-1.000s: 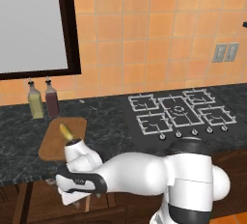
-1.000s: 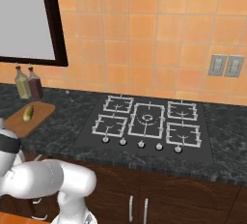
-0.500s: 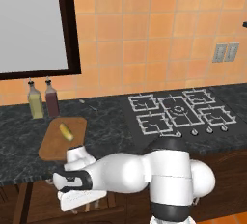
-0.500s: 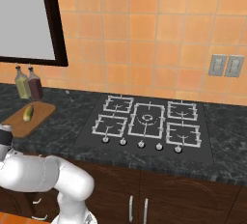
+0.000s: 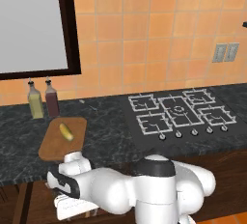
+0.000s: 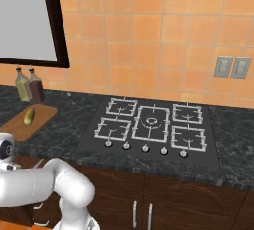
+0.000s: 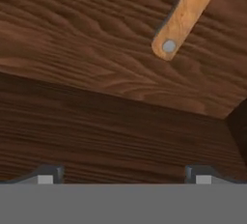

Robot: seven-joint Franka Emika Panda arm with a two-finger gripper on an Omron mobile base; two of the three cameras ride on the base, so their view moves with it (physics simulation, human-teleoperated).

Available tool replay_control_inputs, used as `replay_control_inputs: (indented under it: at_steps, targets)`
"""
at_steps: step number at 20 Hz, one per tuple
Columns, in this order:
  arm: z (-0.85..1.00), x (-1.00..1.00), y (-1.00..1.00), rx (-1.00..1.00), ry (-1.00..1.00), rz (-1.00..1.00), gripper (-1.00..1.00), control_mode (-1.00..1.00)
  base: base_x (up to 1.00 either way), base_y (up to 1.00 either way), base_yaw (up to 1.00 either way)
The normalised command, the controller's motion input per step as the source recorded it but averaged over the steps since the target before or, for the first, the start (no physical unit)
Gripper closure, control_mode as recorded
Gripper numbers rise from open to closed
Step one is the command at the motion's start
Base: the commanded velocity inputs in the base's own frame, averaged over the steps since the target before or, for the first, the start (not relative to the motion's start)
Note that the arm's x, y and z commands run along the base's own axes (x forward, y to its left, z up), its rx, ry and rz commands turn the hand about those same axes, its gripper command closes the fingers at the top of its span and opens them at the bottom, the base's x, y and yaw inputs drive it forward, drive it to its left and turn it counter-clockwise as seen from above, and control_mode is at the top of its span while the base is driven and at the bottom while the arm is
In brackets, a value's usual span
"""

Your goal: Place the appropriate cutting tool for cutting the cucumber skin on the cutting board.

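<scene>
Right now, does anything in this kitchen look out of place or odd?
Nothing is spilled or broken. The cucumber lies on the cutting board, two bottles stand upright by the wall. One oddity: the open tool is down below the counter edge, facing brown wood with a wooden handle on it.

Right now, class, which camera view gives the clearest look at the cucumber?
The left base view: the cucumber lies whole on the cutting board, seen from close above. In the right base view it sits far left, smaller and more foreshortened.
</scene>
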Motion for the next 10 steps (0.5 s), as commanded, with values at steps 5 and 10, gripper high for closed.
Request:
replay_control_inputs:
  at_steps: [5, 10]
  targets:
    - [0.07, -0.8, 0.0, 0.03, 0.18, 0.0, -1.0, -1.0, 0.0, 0.0, 0.0]
    - [0.24, -0.79, 0.0, 0.03, 0.27, 0.0, -1.0, -1.0, 0.0, 0.0, 0.0]
